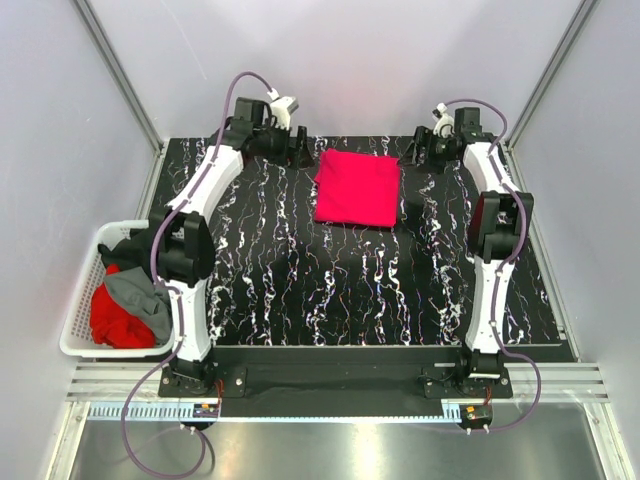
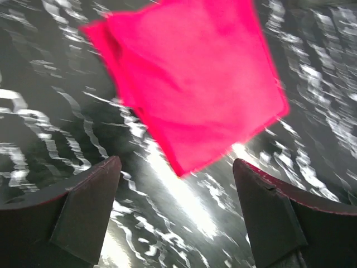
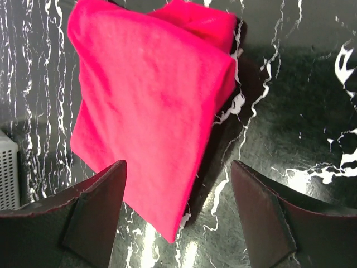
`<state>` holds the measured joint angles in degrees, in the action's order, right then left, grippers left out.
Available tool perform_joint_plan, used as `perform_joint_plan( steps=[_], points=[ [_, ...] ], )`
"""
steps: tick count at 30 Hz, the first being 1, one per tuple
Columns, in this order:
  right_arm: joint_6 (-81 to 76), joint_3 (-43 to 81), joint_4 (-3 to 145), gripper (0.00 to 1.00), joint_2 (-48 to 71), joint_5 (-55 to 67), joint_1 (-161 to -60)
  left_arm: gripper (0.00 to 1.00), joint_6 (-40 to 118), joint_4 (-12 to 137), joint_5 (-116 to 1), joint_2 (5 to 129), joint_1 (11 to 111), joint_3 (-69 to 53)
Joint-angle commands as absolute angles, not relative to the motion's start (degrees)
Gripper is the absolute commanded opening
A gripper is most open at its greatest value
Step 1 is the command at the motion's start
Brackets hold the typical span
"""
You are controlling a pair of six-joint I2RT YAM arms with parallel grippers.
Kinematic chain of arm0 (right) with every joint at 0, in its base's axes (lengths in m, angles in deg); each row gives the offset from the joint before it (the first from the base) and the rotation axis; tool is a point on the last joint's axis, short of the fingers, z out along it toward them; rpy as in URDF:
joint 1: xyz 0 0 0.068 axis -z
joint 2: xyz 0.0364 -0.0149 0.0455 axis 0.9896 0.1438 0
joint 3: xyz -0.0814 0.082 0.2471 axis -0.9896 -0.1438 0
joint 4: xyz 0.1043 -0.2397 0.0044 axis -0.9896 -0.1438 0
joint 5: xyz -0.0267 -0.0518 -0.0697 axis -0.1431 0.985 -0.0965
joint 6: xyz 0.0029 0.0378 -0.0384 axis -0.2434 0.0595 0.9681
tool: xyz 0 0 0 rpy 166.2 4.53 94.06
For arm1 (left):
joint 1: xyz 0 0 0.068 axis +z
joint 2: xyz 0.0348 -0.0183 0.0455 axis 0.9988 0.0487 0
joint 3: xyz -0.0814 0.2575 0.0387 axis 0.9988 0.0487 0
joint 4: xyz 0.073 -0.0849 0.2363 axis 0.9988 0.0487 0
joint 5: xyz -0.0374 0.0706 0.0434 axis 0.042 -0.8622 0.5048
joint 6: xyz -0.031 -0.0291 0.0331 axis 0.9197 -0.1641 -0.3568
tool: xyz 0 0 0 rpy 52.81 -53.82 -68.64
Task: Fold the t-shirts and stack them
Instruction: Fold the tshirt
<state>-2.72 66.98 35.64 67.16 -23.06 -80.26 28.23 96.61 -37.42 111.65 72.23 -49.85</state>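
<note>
A crimson-pink t-shirt (image 1: pixel 357 187) lies folded into a neat rectangle on the black marbled table, at the far middle. It also shows in the left wrist view (image 2: pixel 195 84) and the right wrist view (image 3: pixel 150 111). My left gripper (image 1: pixel 303 150) is open and empty, just left of the shirt's far corner (image 2: pixel 175 184). My right gripper (image 1: pixel 418 152) is open and empty, just right of the shirt's far right corner (image 3: pixel 178 190). A red t-shirt (image 1: pixel 118 315), a grey one (image 1: pixel 140 295) and a black one (image 1: pixel 130 245) lie crumpled in the basket.
A white plastic lattice basket (image 1: pixel 75 320) stands off the table's left edge, next to the left arm's base; its corner shows in the right wrist view (image 3: pixel 8 167). The table (image 1: pixel 340 290) has grey walls around it.
</note>
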Motion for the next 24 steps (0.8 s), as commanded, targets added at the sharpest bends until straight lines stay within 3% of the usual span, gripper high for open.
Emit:
perform_joint_plan(
  steps=[1, 8, 19, 23, 24],
  points=[
    [-3.0, 67.2, 34.4, 0.82, 69.0, -26.7, -80.3, 0.86, 28.8, 101.7, -22.3, 110.7, 74.3, -45.7],
    [-4.5, 71.3, 33.7, 0.81, 75.6, -31.7, -80.3, 0.86, 28.0, 102.0, -23.0, 106.7, 74.7, -39.7],
    [-10.0, 78.6, 32.7, 0.75, 85.5, -35.7, -83.1, 0.87, 26.4, 104.0, -27.5, 109.5, 74.9, -42.5],
    [-10.8, 79.9, 31.8, 0.65, 87.3, -35.3, -84.8, 0.87, 26.4, 104.3, -28.1, 110.6, 74.9, -43.4],
    [-10.6, 79.8, 31.4, 0.56, 87.6, -35.3, -85.3, 0.87, 26.3, 104.3, -28.4, 110.8, 74.9, -43.9]
  ],
)
